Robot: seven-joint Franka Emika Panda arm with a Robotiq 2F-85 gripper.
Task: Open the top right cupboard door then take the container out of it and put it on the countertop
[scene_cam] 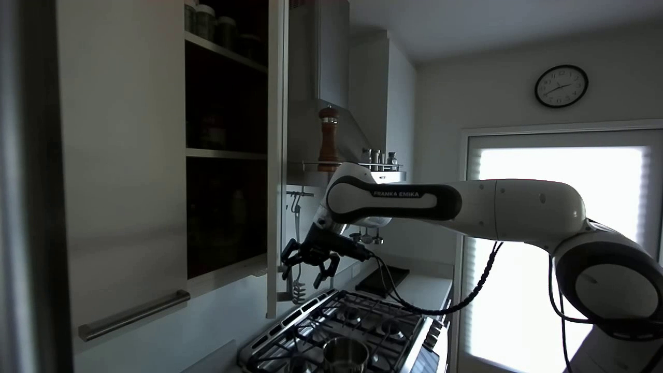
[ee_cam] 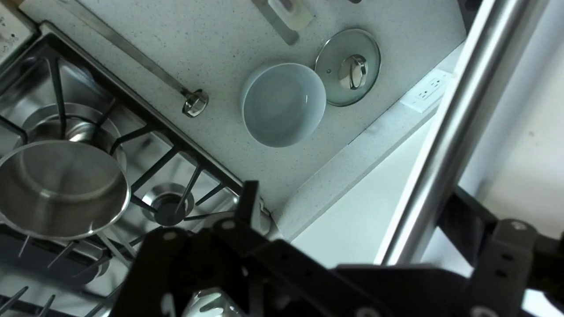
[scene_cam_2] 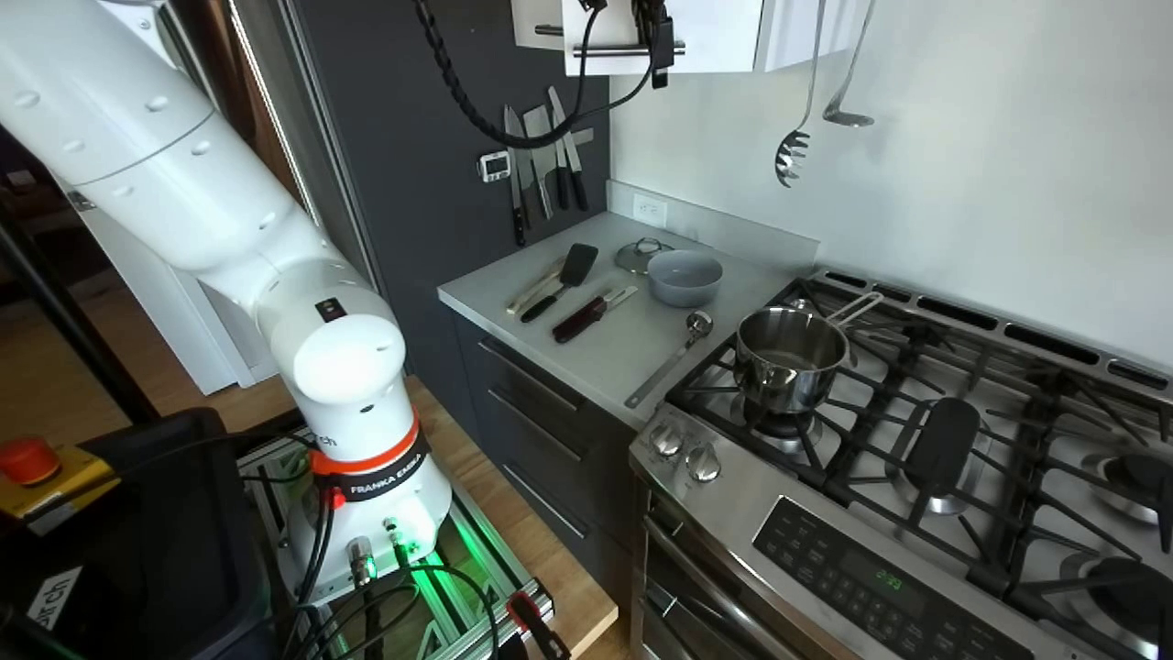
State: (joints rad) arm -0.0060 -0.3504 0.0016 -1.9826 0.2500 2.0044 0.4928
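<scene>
Step in hand, as judged: opening the cupboard, and still midway through that stage. The tall flat pale grey-white door panel (scene_cam: 274, 207) is standing swung out from the dark-interiored cupboard (scene_cam: 228, 278), leaving the shelves exposed. The slim horizontal steel bar handle (ee_cam: 460, 132) is running near the panel's lower edge.

Pincer: the black two-fingered pincer (scene_cam: 301, 278) is standing spread, pinching nothing. In the wrist view the bar is lying between the fingertips; one black finger (ee_cam: 465, 224) is showing on the panel side, partly covered by the bar. It is probably hooking the handle; whether they are touching, I cannot tell.

Container: not identified. Lidded cylindrical jars (scene_cam: 205, 25) are standing on the topmost visible shelf and dim shapes are showing lower down; darkness is hiding which one the task is meaning.

Destination: the pale speckled flat bench (scene_cam_2: 605, 357) is bordering the black gas hob (scene_cam_2: 948, 445) and carrying a round grey-blue bowl (scene_cam_2: 685, 280) among utensils.

Next move, as judged: it is calling for swinging the door further open before slipping the finger clear without dragging the panel back, rounding the door's free edge, then lining the spread pincer up with the container inside. The wrist is likely to be risking a bump against the panel.
</scene>
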